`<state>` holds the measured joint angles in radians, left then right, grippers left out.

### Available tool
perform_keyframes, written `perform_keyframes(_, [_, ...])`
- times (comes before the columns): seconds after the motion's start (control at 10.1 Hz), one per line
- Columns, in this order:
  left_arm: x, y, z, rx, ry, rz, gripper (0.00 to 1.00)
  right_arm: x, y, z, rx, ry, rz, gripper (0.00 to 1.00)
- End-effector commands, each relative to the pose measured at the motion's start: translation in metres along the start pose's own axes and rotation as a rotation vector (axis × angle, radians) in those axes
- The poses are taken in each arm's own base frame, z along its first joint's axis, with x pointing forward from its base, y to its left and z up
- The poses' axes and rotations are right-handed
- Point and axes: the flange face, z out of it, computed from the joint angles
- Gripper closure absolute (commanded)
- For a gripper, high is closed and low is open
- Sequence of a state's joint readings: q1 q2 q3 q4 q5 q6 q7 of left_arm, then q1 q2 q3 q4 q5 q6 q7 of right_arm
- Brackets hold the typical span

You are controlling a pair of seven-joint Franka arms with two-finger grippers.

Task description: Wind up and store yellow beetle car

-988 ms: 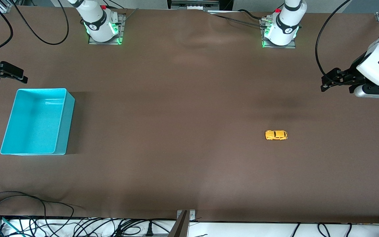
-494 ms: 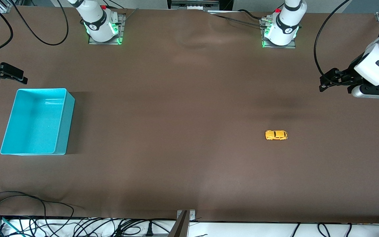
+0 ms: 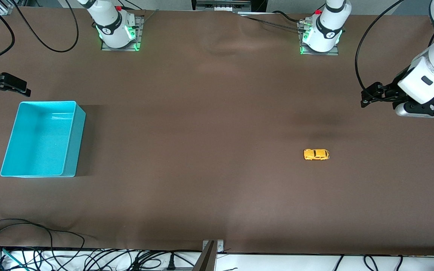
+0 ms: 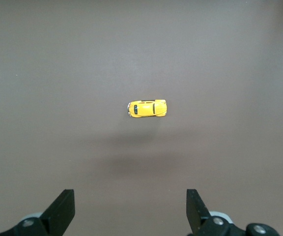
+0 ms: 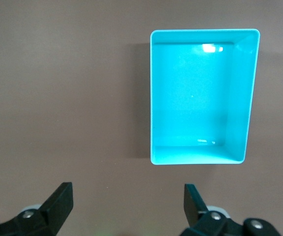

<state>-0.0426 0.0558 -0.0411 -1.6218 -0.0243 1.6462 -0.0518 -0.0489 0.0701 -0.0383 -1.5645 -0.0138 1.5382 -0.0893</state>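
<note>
Both tools hang spread apart and empty, left tool (image 3: pixel 367 98) at frame right, right tool (image 3: pixel 17 86) at upper left, yellow beetle car (image 3: pixel 316 154) alone on the worktop (image 3: pixel 202 150).

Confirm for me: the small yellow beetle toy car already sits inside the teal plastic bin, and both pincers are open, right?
Not quite. The front view shows the small yellow beetle toy car on the brown table, apart from the teal plastic bin. Both pincers are open.
</note>
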Motion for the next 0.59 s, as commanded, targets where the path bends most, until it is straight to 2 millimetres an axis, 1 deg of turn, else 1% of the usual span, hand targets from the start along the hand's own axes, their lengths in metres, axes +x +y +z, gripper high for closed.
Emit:
perform_keyframes(0.0, [0.011, 0.002, -0.003, 0.012, 0.009, -0.006, 0.0, 0.003, 0.001, -0.001, -0.017, -0.006, 0.004, 0.0])
perform_keyframes(0.1, [0.012, 0.002, 0.0, 0.012, 0.004, -0.006, 0.0, 0.003, 0.0, -0.002, -0.027, -0.004, 0.002, 0.0])
perform_keyframes(0.2, [0.017, 0.001, 0.01, 0.017, -0.013, -0.008, 0.0, 0.005, 0.0, -0.001, -0.029, 0.0, 0.002, 0.0])
perform_keyframes(0.3, [0.02, -0.001, 0.016, 0.017, -0.023, -0.011, 0.0, 0.006, 0.0, 0.001, -0.027, -0.004, 0.001, 0.0])
perform_keyframes(0.4, [0.02, -0.002, 0.015, 0.016, -0.021, -0.01, 0.0, 0.006, -0.001, 0.001, -0.028, -0.006, -0.001, 0.0])
perform_keyframes(0.49, [0.021, -0.01, 0.015, 0.015, -0.021, -0.017, 0.0, 0.007, -0.002, 0.002, -0.021, -0.006, -0.002, 0.0])
